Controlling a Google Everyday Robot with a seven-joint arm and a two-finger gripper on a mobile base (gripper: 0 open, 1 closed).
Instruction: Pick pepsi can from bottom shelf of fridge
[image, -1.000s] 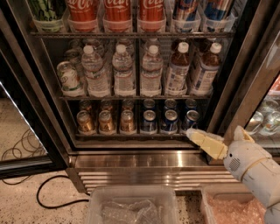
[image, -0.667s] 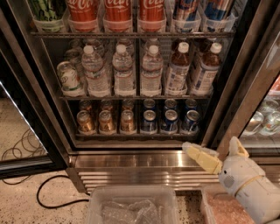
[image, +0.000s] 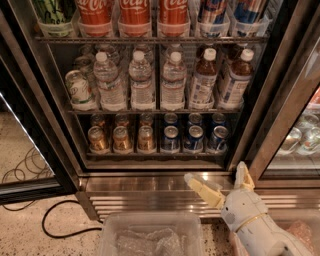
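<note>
The fridge (image: 55, 100) stands open, with a ribbed steel base. Its bottom shelf (image: 155, 155) holds gold-brown cans (image: 123, 138) on the left and several blue pepsi cans on the right. The front row of pepsi cans has one at the left (image: 171, 138), one in the middle (image: 194, 138) and one at the right (image: 217, 137). My gripper (image: 220, 182) is low at the right, in front of the steel base and below the shelf. It is open and empty, with one pale finger (image: 202, 189) pointing left and the other (image: 243, 176) pointing up.
Water bottles (image: 141, 80) and brown drink bottles (image: 204, 77) fill the rack above. Red Coca-Cola containers (image: 134, 12) stand on the top rack. A clear plastic bin (image: 150, 232) sits on the floor in front. A black cable (image: 55, 220) lies at the left. A second glass door (image: 295, 125) is at the right.
My gripper has moved down and to the left from the level of the bottom shelf to in front of the steel base. The cans have not moved.
</note>
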